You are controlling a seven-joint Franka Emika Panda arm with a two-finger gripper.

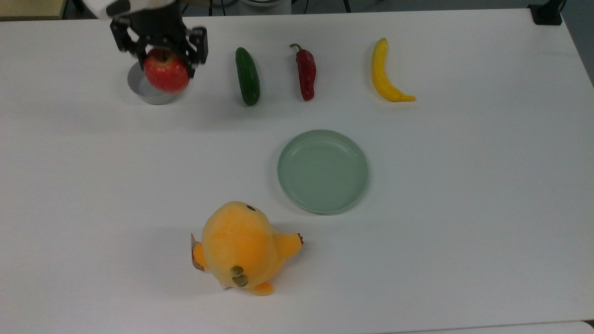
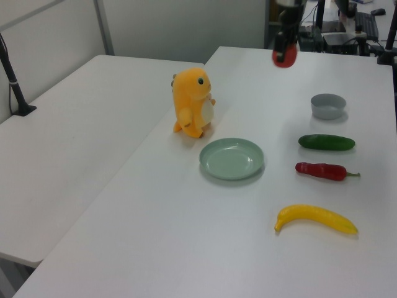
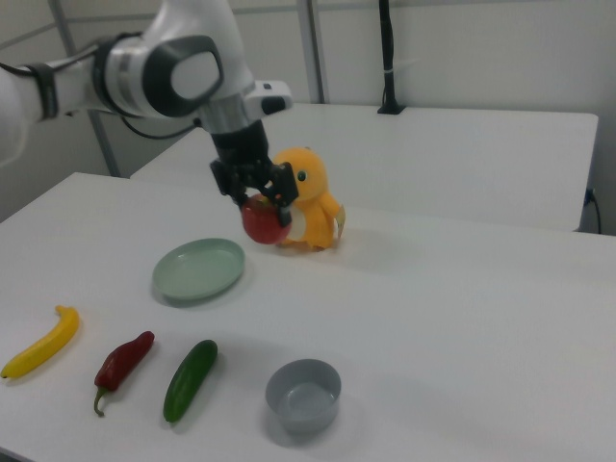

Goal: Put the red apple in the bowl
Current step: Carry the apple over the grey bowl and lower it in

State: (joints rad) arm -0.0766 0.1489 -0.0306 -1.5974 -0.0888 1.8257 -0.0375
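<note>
Grey bowl (image 3: 303, 395) empty, red apple (image 3: 265, 220) gripped by hand (image 3: 256, 196) above

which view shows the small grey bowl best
The right view: the small light-grey round bowl sits unobstructed with its inside visible. In the top view the held glossy red apple covers part of it; the left view shows it from farther off.

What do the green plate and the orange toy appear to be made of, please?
The green plate looks like hard plastic or melamine: smooth, pale, evenly coloured, with a soft sheen and moulded rim. The orange toy looks like plush fabric: fuzzy, matte surface, rounded stuffed shape and a tag at its side.
</note>
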